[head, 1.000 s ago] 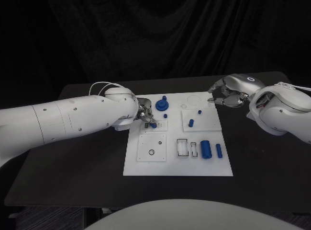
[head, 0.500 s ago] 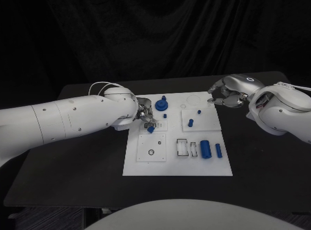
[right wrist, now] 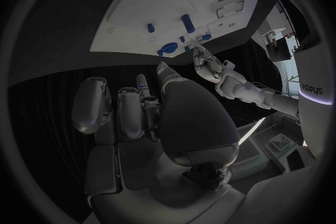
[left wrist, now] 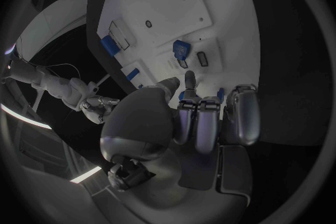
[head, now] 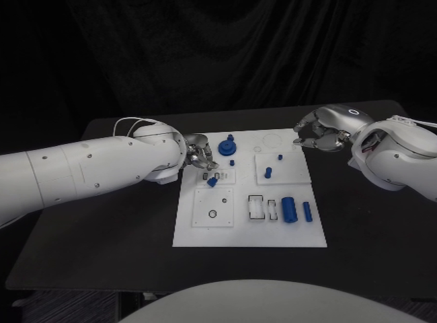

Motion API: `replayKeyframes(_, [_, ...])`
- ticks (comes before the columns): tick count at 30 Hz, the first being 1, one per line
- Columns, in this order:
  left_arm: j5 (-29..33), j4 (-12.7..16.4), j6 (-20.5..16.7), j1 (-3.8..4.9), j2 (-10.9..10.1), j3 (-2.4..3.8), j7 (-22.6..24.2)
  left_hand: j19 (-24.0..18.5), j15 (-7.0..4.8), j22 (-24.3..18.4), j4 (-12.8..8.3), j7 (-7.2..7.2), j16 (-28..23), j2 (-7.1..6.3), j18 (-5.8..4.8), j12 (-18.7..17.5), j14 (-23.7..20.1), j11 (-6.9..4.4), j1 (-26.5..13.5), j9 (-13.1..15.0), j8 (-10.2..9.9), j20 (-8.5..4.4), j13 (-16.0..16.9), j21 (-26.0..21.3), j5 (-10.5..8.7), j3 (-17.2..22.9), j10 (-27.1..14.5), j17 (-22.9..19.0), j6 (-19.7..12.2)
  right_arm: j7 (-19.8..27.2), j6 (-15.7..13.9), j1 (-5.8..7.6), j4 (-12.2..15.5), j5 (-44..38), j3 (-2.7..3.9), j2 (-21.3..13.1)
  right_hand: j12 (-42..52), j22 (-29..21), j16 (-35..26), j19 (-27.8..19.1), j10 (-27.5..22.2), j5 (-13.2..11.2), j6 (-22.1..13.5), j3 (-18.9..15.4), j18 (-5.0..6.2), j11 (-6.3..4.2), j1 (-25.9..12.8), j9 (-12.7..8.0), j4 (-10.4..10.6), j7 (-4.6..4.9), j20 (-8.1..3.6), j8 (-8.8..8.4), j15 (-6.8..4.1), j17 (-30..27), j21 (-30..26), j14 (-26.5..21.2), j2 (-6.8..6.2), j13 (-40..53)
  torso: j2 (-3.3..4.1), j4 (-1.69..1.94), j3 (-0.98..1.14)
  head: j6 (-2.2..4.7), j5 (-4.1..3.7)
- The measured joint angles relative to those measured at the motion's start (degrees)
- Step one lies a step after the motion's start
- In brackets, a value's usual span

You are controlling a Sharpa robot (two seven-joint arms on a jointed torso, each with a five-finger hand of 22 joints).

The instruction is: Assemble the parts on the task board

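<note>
Lying mid-desk (head: pixel 102 235), the white task board (head: pixel 249 237) is carrying blue parts: a round knobbed piece (head: pixel 227 146) at 12 o'clock, a small peg (head: pixel 268 172) right of centre, a thick cylinder (head: pixel 288 208) and a slim pin (head: pixel 306 212) toward 4 o'clock. The left robot hand (head: pixel 201 156) is hovering at the board's 10 o'clock edge, fingers curled, holding nothing visible, just above a small blue part (head: pixel 212 180). The right robot hand (head: pixel 315 134) is hanging clenched and empty off the 1 o'clock corner.

The only readable text is "daisys", in dark letters on a white panel (right wrist: pixel 313 89) at the right wrist view's rim.
</note>
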Motion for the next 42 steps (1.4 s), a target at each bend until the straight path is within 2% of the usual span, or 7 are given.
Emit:
replayKeyframes(9, [2.09,7.41,-9.40,0.00,-8.97,-0.01,2.88,0.61,0.36,0.00,2.60,0.18,0.00,0.32,0.00,0.00,0.04,0.40,-0.69,5.57,3.63,0.61,0.00,0.23,-0.24,-2.29,0.00,0.00,-2.00,-0.01,0.02,-0.01,0.09,0.00,0.01,-0.56,-0.22,-0.01,-0.21,0.00,0.00,0.00,0.00,0.00,0.00,0.00,0.00,0.01,0.00,0.00,0.00,0.00,0.00,0.00,0.00,0.00,0.00,0.00,-0.12,-0.02,0.04,0.00,0.73])
replayKeyframes(18, [14.83,11.38,-10.70,0.00,-13.92,-0.02,0.82,0.61,0.36,0.00,4.31,-0.04,0.00,1.29,0.00,0.00,0.04,0.40,-3.46,7.24,5.27,0.60,0.01,0.23,-2.28,-4.66,0.00,0.00,-1.78,-0.05,0.12,-0.01,0.08,0.00,-0.01,-0.57,-0.22,-0.01,-0.21,0.00,0.00,0.00,0.00,0.00,0.00,0.00,0.00,0.01,0.00,0.00,0.00,0.00,0.00,0.00,0.00,0.00,0.00,0.00,-0.31,0.03,0.10,0.00,1.27])
replayKeyframes(21, [19.61,11.92,-10.67,-0.03,-14.48,-0.04,0.07,0.61,0.36,0.00,4.29,-0.04,0.00,1.70,0.00,0.00,0.04,0.40,-4.63,6.35,4.75,0.61,0.01,0.23,-2.28,-5.65,0.00,0.00,-1.78,-0.06,0.17,-0.01,0.08,0.00,-0.01,-0.57,-0.22,-0.01,-0.21,0.00,0.00,0.00,0.00,0.00,0.00,0.00,0.00,0.01,0.00,0.00,0.00,0.00,0.00,0.00,0.00,0.00,0.00,0.00,-0.34,0.08,0.13,0.00,1.35])
replayKeyframes(25, [24.94,12.32,-10.76,-0.31,-14.74,-0.04,-0.36,-0.03,1.10,0.00,4.16,1.21,0.00,2.27,0.00,0.00,-0.09,1.22,-5.51,-1.90,-1.66,1.24,0.01,-0.61,-2.28,-7.70,0.00,0.00,-2.39,-0.08,0.28,-0.06,0.08,0.00,0.00,-0.60,-0.22,-0.02,-0.21,0.00,0.00,0.00,0.00,0.00,0.00,0.00,0.00,0.01,0.00,0.00,0.00,0.00,0.00,0.00,0.00,0.00,0.00,0.00,-0.35,0.20,0.13,0.00,1.38])
replayKeyframes(30, [30.23,12.16,-10.73,-0.91,-14.71,-0.02,-0.96,-0.03,1.10,0.00,4.22,1.42,0.00,2.44,0.00,0.00,-0.09,1.22,-5.34,-6.85,-4.08,1.23,0.01,-0.61,-2.63,-9.35,0.01,0.00,-0.49,-0.12,0.42,-0.06,0.08,0.00,0.01,-0.63,-0.22,-0.02,-0.21,0.00,0.00,0.00,0.00,0.00,0.00,0.00,0.00,-0.05,0.00,0.00,0.00,0.00,0.00,0.00,-0.22,0.00,0.00,0.00,-0.33,0.35,0.11,0.00,1.44])
replayKeyframes(35, [32.27,11.47,-10.05,-1.82,-14.20,-0.06,-2.23,-0.02,1.09,0.00,4.07,0.69,0.00,2.44,0.00,0.00,-0.09,1.22,-5.34,-7.65,-2.59,1.23,0.01,-0.90,-5.50,-11.42,0.01,0.00,2.45,-0.16,0.58,-0.07,0.11,0.00,0.01,-0.68,-0.22,-0.02,-0.21,0.00,0.00,0.00,0.00,0.00,0.00,0.00,0.00,-0.05,0.00,0.00,0.00,0.00,0.00,0.00,-0.22,0.00,0.00,0.00,-0.21,0.31,0.03,0.00,1.63])
replayKeyframes(42, [30.54,10.83,-8.41,-2.21,-13.82,-0.06,-4.33,-0.02,1.08,0.00,3.98,0.19,0.00,2.77,0.00,0.00,-0.07,1.02,-6.33,-2.01,3.30,1.23,0.01,-1.11,-9.91,-15.59,-0.19,0.00,0.26,-0.21,0.78,-0.09,0.21,0.00,-0.01,-0.82,-0.22,-0.02,-0.21,0.00,0.00,0.00,-0.01,0.00,0.00,0.00,0.00,-0.05,0.00,0.01,0.00,0.00,0.00,0.00,-0.22,0.00,0.00,0.00,-0.12,0.20,0.00,0.00,1.79])
